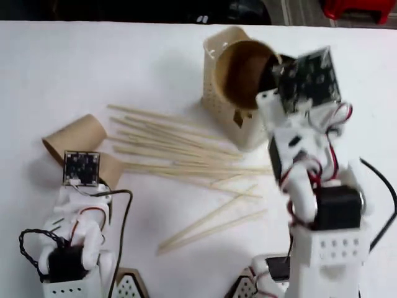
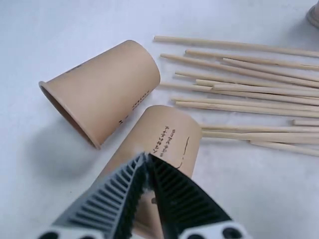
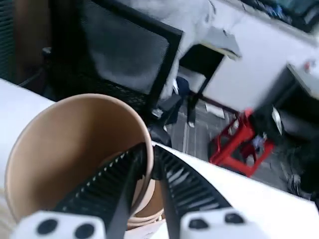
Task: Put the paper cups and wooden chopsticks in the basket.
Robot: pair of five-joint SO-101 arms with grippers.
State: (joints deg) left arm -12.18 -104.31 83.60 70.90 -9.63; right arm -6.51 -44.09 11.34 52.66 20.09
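Two brown paper cups lie on their sides at the table's left: one farther out, the other right under my left gripper. That gripper is shut, its tips resting over this cup's side wall. Several wooden chopsticks are scattered across the middle of the table. A cream basket stands at the back right. My right gripper is shut on the rim of a third paper cup, held tilted in the basket's mouth.
Two chopsticks lie apart near the front, between the two arm bases. The right arm rises just right of the basket. Beyond the table's far edge are a dark chair and a red stool.
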